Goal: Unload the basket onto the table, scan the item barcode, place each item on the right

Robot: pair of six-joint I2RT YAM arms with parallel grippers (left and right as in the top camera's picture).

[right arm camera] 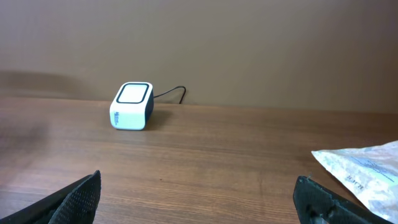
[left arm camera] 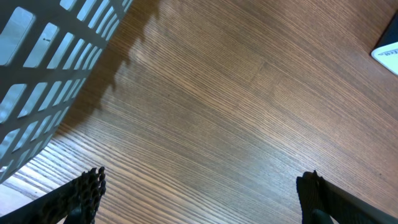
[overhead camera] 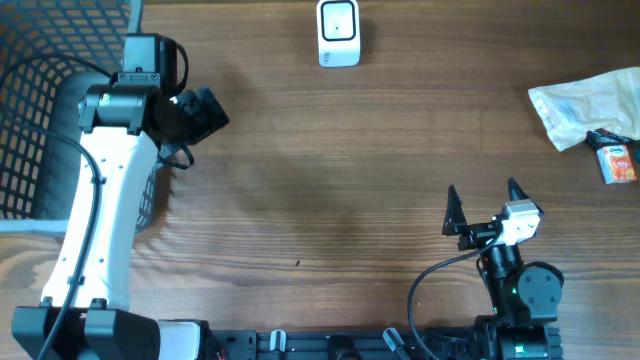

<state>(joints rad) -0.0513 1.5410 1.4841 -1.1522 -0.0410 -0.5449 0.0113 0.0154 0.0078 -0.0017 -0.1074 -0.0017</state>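
Nearest me, at the bottom right of the overhead frame, my right gripper [overhead camera: 483, 195] sits well above the counter [overhead camera: 330, 170], its two black pointed fingers spread wide with nothing between them. My left gripper [left arm camera: 202, 186], at the upper left of the overhead frame, is likewise apart and empty. It hovers over bare wood grain beside the grey lattice wall of the basket [left arm camera: 43, 68]. I judge the task to be at its very start, with nothing picked up yet. The item I take to be the one for scanning is a small orange packet [overhead camera: 620, 163] at the right edge of the overhead frame, just beside the lower edge of a crinkled, translucent plastic bag [overhead camera: 585, 100]. It looks like a flat-sided carton, stiff enough to pinch, though I cannot see where its barcode is. Farthest off, at the top centre, stands the scanner [overhead camera: 339, 32], a rounded white block with a dark-rimmed window on top and a thin cable [right arm camera: 171, 93] trailing behind. The next move, as I see it, calls for the right gripper to reach rightward to the packet, close across its narrow sides, and present the code to that window.
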